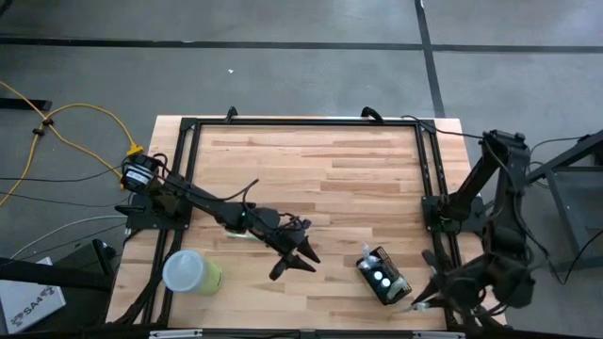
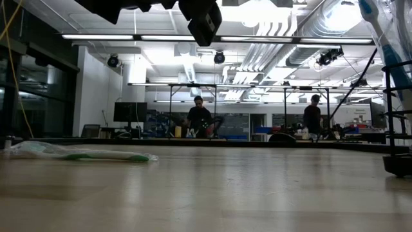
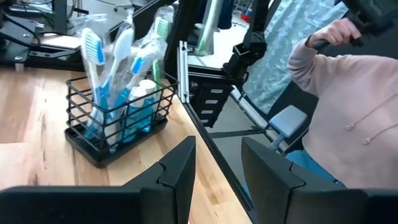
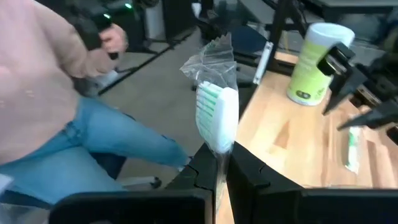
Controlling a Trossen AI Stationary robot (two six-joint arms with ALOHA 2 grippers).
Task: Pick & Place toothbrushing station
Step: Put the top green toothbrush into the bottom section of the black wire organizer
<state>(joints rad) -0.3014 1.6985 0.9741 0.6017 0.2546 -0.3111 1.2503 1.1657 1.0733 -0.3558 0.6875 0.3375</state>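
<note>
The toothbrushing station (image 1: 382, 276) is a black wire holder that stands on its base near the table's near right corner. It holds several blue toothbrushes and two small bottles, which show in the left wrist view (image 3: 118, 118). My left gripper (image 1: 297, 262) is open and empty over the table's middle, to the left of the holder, and it also shows in its wrist view (image 3: 217, 174). My right gripper (image 1: 421, 299) is at the near right edge, just right of the holder, shut on a plastic-wrapped green-and-white toothbrush (image 4: 217, 115). My right gripper pinches the wrapped toothbrush between its two fingers, just below the brush head (image 4: 217, 158). The brush lies along the fingers, and its head and the crumpled wrapper end (image 4: 211, 59) stick out past the fingertips. The handle is hidden behind the fingers.
A lime-green cup with a whitish lid (image 1: 193, 273) stands near the near left corner. Another wrapped toothbrush (image 2: 84, 154) lies on the table under my left arm. A black frame (image 1: 429, 179) rims the table. A person in a pink top (image 3: 348, 112) sits past the near edge.
</note>
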